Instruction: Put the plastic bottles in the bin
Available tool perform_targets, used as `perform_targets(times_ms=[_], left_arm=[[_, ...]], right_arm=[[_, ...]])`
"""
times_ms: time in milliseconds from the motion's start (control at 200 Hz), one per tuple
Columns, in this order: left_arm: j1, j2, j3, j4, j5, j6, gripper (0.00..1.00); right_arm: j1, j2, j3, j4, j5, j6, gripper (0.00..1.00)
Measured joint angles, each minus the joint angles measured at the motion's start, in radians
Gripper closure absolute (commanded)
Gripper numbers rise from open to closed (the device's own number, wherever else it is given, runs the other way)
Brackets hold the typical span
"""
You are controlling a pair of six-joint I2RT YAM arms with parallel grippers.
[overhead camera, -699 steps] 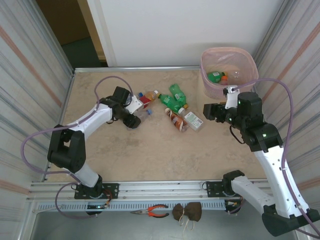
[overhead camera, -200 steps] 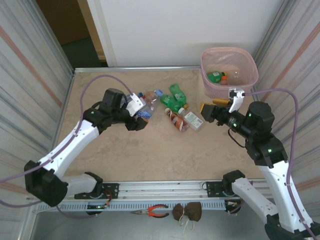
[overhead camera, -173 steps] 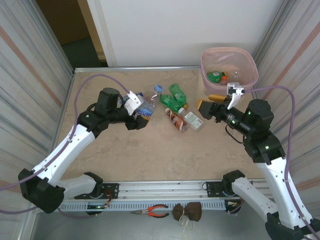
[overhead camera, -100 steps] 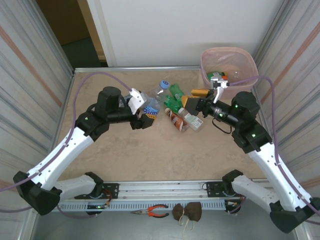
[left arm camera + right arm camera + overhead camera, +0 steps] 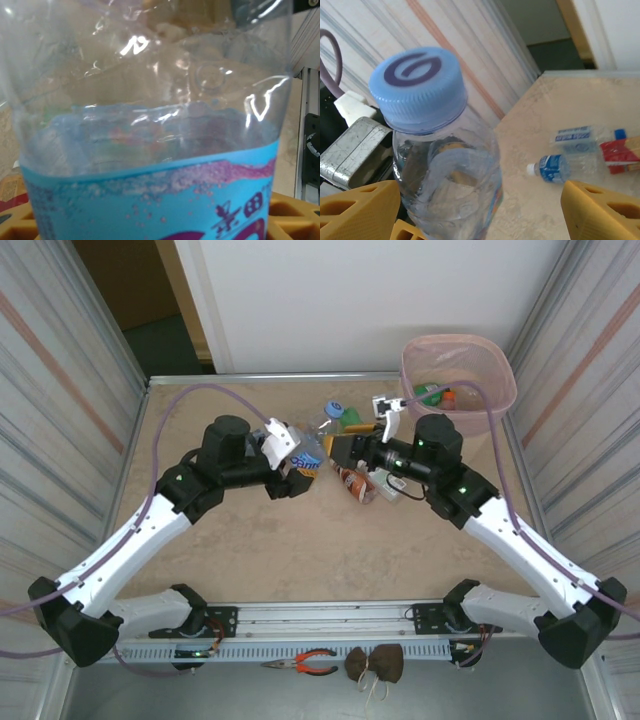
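Early on yet, I'd say. The bin (image 5: 456, 338) has a few in already: a binned green bottle (image 5: 430, 393) & something w/ an orange cap (image 5: 448, 397) just beside it, poss. a clear one too, can't tell. Well left of the bin, off the surface (image 5: 250, 540), is the held bottle (image 5: 310, 452): clear, blue label, blue cap (image 5: 417, 85), cap end leaning toward the bin. The left fingers (image 5: 295, 220) are closed on its lower body. The right fingers (image 5: 602, 212) stand wide apart either side of its neck w/ a clear gap, gripping nothing. Looks like a hand-over, so the arm nearer the bin can carry it across & drop it in, but that's my guess. So this one isn't binned yet: it needs the right fingers to close, the left to let go, then the trip to the bin. Plenty more to go. Lying left of the bin, under & around the two arms, are a loose green bottle (image 5: 352, 422) & a brown bottle (image 5: 354, 483). Farther from the bin are a small white-cap bottle (image 5: 552, 168), a clear blue-label bottle (image 5: 575, 136) & a red-label bottle (image 5: 620, 152). Some may be hidden under the arms. Roughly: a few in, one in transit, at least five on the surface.
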Motion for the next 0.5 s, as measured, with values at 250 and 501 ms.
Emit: perform_targets(times_ms=[250, 501], left_arm=[[-0.020, 0.000, -0.045, 0.022, -0.020, -0.002, 0.38], [-0.024, 0.000, -0.065, 0.046, -0.023, -0.002, 0.37]], right_arm=[[0.062, 0.040, 0.005, 0.032, 0.041, 0.034, 0.25], [0.061, 0.057, 0.015, 0.041, 0.092, 0.066, 0.38]])
